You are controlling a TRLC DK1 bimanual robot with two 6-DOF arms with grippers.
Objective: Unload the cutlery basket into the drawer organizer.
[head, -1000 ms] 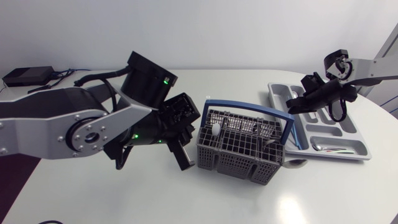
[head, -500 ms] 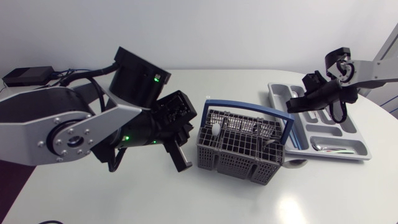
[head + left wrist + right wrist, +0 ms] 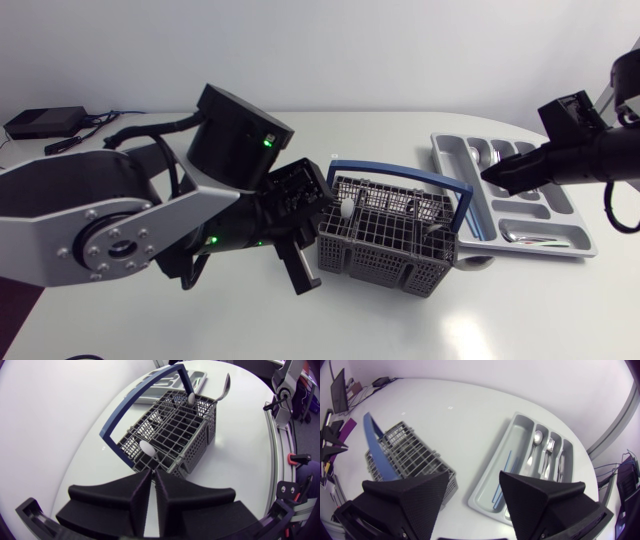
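Note:
The grey wire cutlery basket (image 3: 390, 238) with its blue handle (image 3: 398, 172) stands mid-table, white-handled utensils (image 3: 147, 448) and a spoon (image 3: 225, 387) upright inside. My left gripper (image 3: 299, 266) hangs shut and empty just left of the basket, which lies ahead of it (image 3: 175, 430) in the left wrist view. The grey drawer organizer (image 3: 525, 212) lies right of the basket. My right gripper (image 3: 492, 172) hovers open and empty over the organizer's left compartments. Under the right gripper (image 3: 472, 495), the organizer (image 3: 522, 425) holds a spoon (image 3: 536, 440), a fork (image 3: 549, 450) and blue sticks (image 3: 507, 462).
A black box (image 3: 45, 122) with cables sits at the table's far left corner. The bulky left arm (image 3: 120, 225) covers much of the left side of the table. The rounded table edge runs close behind the organizer's right end.
My right gripper has opened and drawn back to the right, above the organizer. My left arm has shifted slightly, its gripper still shut beside the basket.

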